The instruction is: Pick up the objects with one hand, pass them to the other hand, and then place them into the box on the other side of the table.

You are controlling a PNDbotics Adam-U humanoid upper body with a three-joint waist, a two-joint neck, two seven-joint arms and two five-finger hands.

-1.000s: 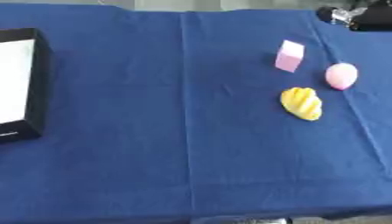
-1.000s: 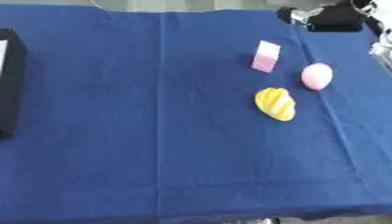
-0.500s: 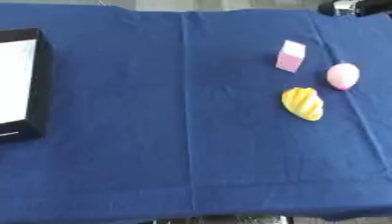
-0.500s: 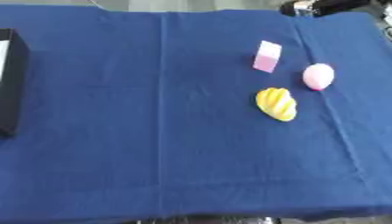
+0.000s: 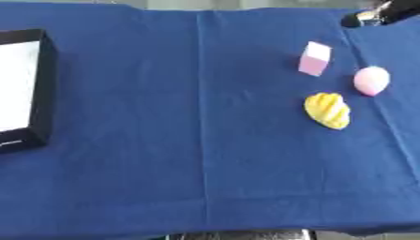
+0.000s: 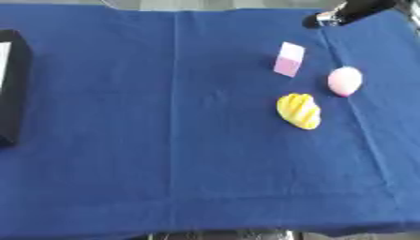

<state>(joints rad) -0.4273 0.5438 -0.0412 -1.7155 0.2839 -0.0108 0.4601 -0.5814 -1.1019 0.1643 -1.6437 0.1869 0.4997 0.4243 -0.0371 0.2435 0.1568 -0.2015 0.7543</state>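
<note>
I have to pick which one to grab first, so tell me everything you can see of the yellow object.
The yellow object is a rounded, ridged lump, like a small bunch of bananas, probably a plastic toy. It lies flat on the blue cloth, on the table's right side, below the pink block and the pink egg shape, touching neither. No hand touches it.

A black robot hand (image 6: 351, 10) with a small silver patch is seen at the upper right of the frame; finer detail cannot be made out.

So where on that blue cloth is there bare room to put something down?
The wide middle, between the black box at the left and the three objects, is bare, and so is the near strip. It's less open at right: pink block, pink egg, yellow ridged object.
</note>
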